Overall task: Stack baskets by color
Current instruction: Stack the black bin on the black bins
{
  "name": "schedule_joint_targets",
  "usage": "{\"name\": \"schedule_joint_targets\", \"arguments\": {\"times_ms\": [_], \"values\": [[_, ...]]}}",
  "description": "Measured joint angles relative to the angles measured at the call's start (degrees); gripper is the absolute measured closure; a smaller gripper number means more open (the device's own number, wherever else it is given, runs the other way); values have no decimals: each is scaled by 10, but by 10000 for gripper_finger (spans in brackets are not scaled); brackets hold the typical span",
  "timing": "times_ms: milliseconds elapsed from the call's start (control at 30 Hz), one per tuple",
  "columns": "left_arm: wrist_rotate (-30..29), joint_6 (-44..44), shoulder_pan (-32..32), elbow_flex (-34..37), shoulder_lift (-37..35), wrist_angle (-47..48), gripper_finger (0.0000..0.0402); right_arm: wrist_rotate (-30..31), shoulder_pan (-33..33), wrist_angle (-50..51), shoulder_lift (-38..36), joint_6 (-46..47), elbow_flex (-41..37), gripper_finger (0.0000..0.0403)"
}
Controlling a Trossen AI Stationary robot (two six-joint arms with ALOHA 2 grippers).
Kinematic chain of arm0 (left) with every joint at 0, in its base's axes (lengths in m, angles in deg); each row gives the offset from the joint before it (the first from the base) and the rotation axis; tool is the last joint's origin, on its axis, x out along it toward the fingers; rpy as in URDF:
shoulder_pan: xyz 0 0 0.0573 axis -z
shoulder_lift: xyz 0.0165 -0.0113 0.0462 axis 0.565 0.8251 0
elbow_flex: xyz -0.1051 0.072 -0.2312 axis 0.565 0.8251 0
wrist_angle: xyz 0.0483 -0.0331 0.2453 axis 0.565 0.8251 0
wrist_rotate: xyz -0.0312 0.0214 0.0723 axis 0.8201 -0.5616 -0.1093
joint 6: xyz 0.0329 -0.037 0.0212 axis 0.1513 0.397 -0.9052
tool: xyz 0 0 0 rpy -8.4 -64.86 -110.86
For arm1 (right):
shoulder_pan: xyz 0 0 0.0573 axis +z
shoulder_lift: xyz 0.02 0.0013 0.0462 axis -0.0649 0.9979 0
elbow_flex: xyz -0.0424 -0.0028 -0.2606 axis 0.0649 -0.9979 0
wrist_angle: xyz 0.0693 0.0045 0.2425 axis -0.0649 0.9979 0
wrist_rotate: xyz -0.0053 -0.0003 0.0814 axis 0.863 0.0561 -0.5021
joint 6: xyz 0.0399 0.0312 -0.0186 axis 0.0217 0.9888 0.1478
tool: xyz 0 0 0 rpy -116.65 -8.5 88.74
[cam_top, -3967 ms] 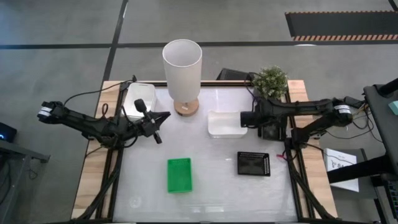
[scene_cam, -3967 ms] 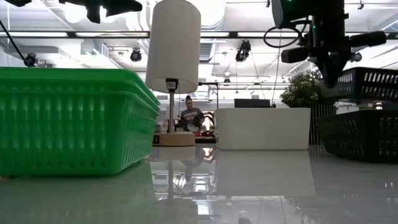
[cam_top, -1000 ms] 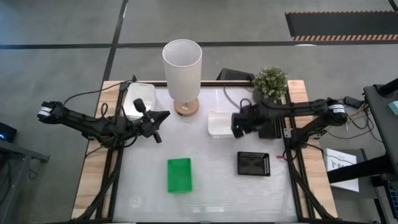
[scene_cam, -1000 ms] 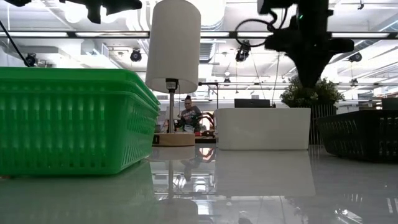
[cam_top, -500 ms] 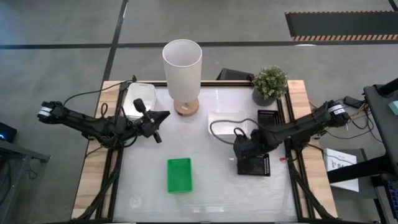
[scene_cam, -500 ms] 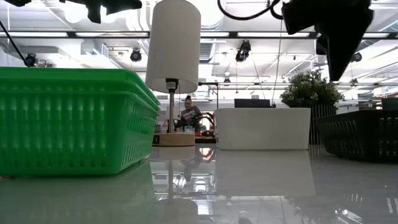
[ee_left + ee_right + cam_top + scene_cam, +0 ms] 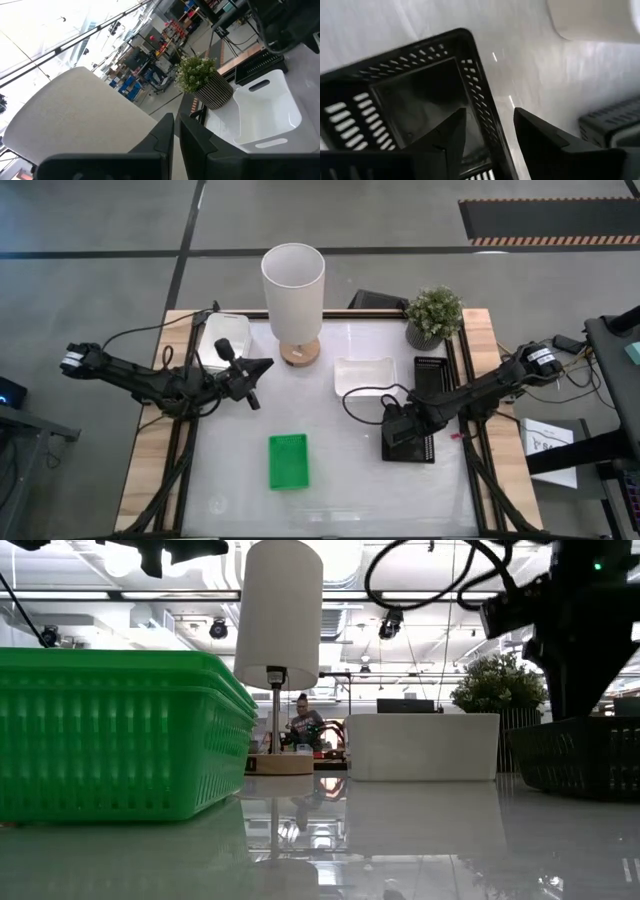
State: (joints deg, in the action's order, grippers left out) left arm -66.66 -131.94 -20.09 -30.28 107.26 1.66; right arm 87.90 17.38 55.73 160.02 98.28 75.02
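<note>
We see the left hand [image 7: 256, 402] closed and empty, above the tabletop [image 7: 340, 480] near the lamp [image 7: 293, 290]. A green basket [image 7: 288, 461] lies near centre. A white basket [image 7: 362, 374] lies farther right. The right hand [image 7: 487, 132] stands open, its fingers [image 7: 451, 131] straddling the back wall of a black basket [image 7: 420, 448]. Another black basket [image 7: 431, 369] lies beside the plant [image 7: 434, 312].

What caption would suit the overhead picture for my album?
Right gripper, jaws open, reaches a black basket; the left gripper waits near the lamp.

Green [image 7: 288, 461], white [image 7: 362, 376], black baskets [image 7: 410, 445] apart
</note>
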Motion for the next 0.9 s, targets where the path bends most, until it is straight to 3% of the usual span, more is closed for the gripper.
{"name": "schedule_joint_targets", "arguments": {"times_ms": [300, 600, 900], "values": [[0, 0, 0, 0, 0, 0, 391, 1, 0, -29, -1, -22, -41, 275], [0, 0, 0, 0, 0, 0, 391, -2, 0, -30, -1, -25, -47, 384], [0, 0, 0, 0, 0, 0, 391, -10, -5, 4, -5, -28, 11, 391]]}}
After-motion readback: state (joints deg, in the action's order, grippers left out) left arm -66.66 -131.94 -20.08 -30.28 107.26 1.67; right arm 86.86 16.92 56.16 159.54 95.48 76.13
